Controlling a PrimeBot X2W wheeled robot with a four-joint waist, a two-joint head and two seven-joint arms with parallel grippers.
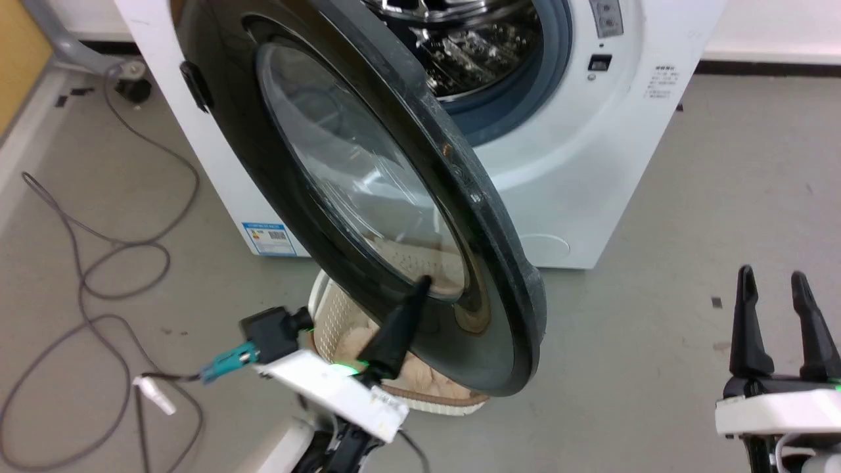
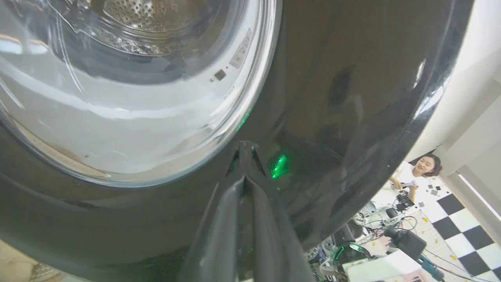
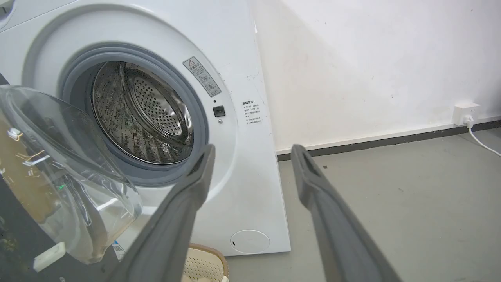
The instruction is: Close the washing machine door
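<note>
While the washing machine door (image 1: pixel 341 151) hangs half-open before the washing machine (image 1: pixel 578 164), left tool (image 1: pixel 424 282), clenched w/ nothing held, seems to touch its outer face by the glass's lower edge; right tool (image 1: pixel 772 279) released, well apart.

Washing machine (image 1: pixel 591 164) at back, w/ wall (image 3: pixel 372 58) behind. Washing machine door (image 1: pixel 355 171) hinged on robot's left, swung out in front of drum opening. Basket (image 1: pixel 326 309) on floor under door's lower edge, in front of machine. Left gripper (image 1: pixel 424 281) tips touch door's outer face, just below glass. Right gripper (image 1: pixel 771 274) well apart, to right. Cables (image 1: pixel 121 244) on floor left of machine.
</note>
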